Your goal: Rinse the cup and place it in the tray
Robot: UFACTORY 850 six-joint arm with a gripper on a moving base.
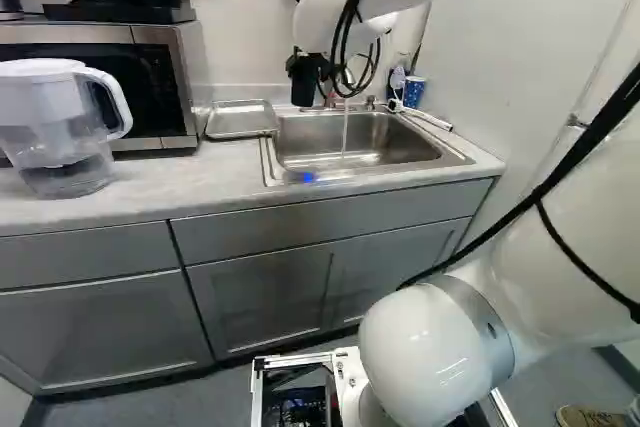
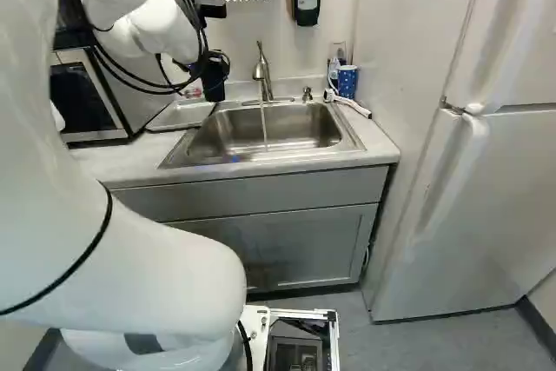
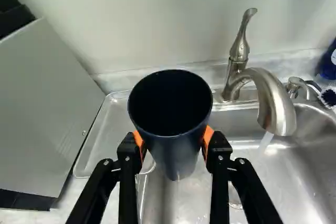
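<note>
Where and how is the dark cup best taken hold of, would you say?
Grip the cup by its wall below the rim, one finger from each side, as the gripper has it: the round wall offers opposite faces, and this should leave the open mouth free.

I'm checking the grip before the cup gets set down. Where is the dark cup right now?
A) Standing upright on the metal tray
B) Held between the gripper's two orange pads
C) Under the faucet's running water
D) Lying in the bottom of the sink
B: the wrist view shows the dark cup with an orange pad of the gripper pressed against it on each side.
</note>
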